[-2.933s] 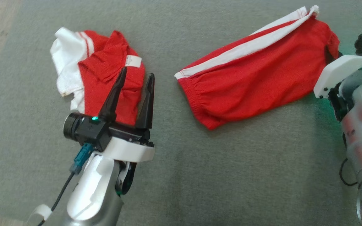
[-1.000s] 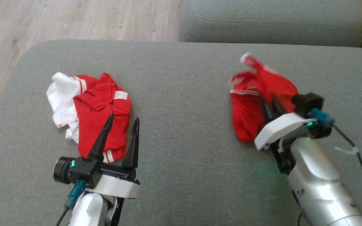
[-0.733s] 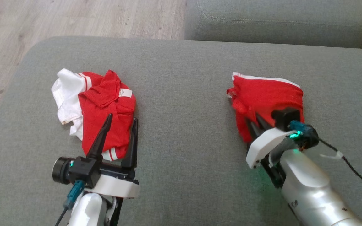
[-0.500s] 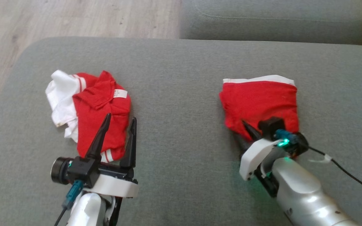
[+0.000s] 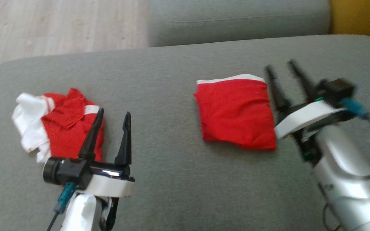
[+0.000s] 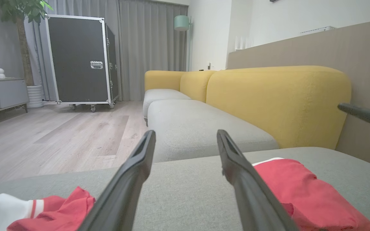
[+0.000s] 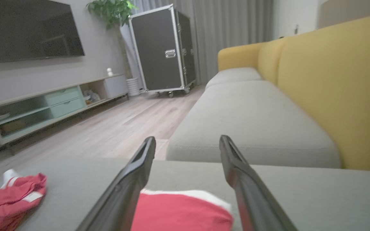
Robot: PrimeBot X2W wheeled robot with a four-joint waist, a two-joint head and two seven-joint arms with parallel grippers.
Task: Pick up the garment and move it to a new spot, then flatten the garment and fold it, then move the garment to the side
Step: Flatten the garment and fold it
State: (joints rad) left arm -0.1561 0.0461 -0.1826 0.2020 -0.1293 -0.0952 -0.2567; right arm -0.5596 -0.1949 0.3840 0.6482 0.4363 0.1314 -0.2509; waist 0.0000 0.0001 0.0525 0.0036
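Note:
The garment [image 5: 236,112], red with a white stripe along its far edge, lies folded into a flat square on the grey sofa seat [image 5: 172,179]. It also shows in the left wrist view [image 6: 303,192] and the right wrist view [image 7: 181,211]. My right gripper [image 5: 281,65] hovers just right of it, open and empty, with the jaws wide apart [image 7: 186,139]. My left gripper [image 5: 113,112] is open too and holds nothing [image 6: 185,134]; it stands in front of a crumpled red and white garment [image 5: 53,125].
The crumpled garment [image 6: 50,211] lies near the seat's left end [image 7: 11,195]. A second grey seat cushion [image 5: 236,16] and a yellow backrest [image 5: 358,16] lie beyond. Wooden floor [image 5: 59,25] is at the far left. A black flight case [image 6: 79,57] stands across the room.
My right gripper has opened and let go of the red garment, then risen to its right side. The garment now lies folded flat. The head camera has shifted; the left arm keeps its pose.

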